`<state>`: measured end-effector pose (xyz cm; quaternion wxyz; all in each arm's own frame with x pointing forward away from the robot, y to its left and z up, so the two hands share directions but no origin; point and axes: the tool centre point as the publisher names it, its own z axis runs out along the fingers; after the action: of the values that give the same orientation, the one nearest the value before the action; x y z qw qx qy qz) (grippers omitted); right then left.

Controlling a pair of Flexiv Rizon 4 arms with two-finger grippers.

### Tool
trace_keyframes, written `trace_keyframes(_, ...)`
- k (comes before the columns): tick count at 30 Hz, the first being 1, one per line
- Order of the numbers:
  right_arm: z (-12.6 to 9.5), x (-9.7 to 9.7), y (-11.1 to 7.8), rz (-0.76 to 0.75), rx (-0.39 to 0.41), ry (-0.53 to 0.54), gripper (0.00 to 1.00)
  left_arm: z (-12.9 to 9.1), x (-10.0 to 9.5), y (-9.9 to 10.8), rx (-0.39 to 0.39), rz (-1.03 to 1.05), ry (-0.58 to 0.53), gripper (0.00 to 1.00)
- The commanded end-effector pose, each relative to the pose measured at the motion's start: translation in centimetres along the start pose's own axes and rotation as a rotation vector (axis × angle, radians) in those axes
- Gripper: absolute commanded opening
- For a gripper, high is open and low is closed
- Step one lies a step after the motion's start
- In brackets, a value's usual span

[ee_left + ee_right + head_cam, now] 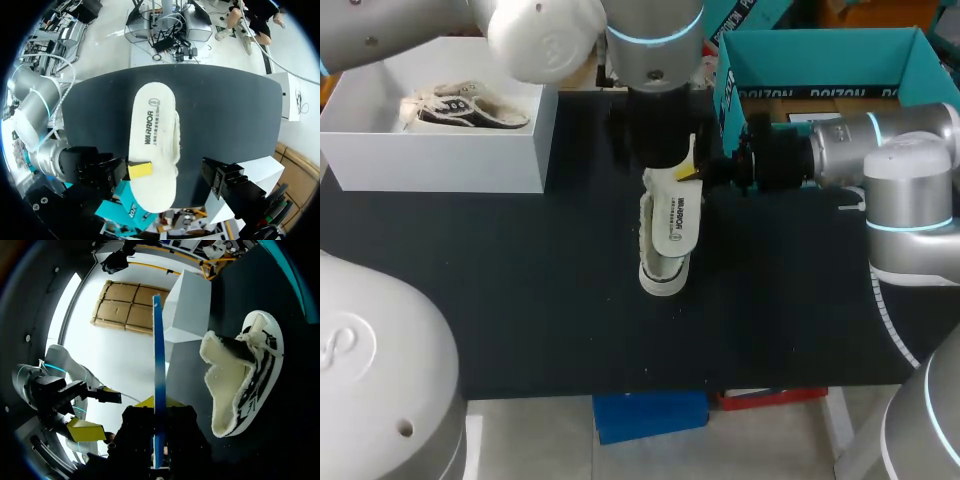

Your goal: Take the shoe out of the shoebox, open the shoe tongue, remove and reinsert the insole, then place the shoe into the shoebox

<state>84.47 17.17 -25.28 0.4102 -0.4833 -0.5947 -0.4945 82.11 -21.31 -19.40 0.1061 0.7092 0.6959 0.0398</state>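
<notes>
R gripper [692,172] comes in from 3 o'clock and is clamped on the right edge of the insole [676,218], which it holds just over the shoe [663,275] mid-table. Both long axes run 12–6, so reinserting prob. means tipping the 12 o'clock end down into the opening. L gripper [96,413] hangs above, fingers apart, empty. Teal shoebox [840,60] is at 2 o'clock, white box [450,160] at 10. You've got bare table [520,300] at 6 and 9.
</notes>
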Motion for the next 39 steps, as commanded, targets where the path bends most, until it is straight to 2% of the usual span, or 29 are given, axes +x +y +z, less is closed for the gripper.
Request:
trace_keyframes(1, 0.1, 0.0, 0.0, 0.001, -0.002, -0.002, 0.00, 0.1, 1.3, -2.1, -0.022, 0.004, -0.025, 1.00)
trace_keyframes(5, 0.1, 0.0, 0.0, 0.001, -0.002, -0.002, 0.00, 0.0, 2.2, -3.2, -0.009, 0.008, -0.080, 1.00)
trace_keyframes(10, 0.1, 0.0, 0.0, 0.001, -0.002, -0.002, 0.00, 0.2, 3.2, -4.5, 0.076, 0.085, -0.332, 1.00)
trace_keyframes(12, 0.1, 0.0, 0.0, 0.001, -0.002, -0.002, 0.00, 0.4, 3.9, -4.8, 0.074, 0.105, -0.464, 1.00)
trace_keyframes(36, 0.1, 0.0, 0.0, 0.001, -0.002, -0.002, 0.00, 0.4, 3.9, -4.8, 0.074, 0.105, -0.464, 1.00)
trace_keyframes(38, 0.1, 0.0, 0.0, 0.001, -0.002, -0.002, 0.00, 0.2, 4.3, -4.7, 0.204, 0.074, -0.655, 1.00)
trace_keyframes(39, 0.1, 0.0, 0.0, 0.001, -0.002, -0.002, 0.00, 0.1, 4.6, -4.6, 0.226, 0.050, -0.717, 1.00)
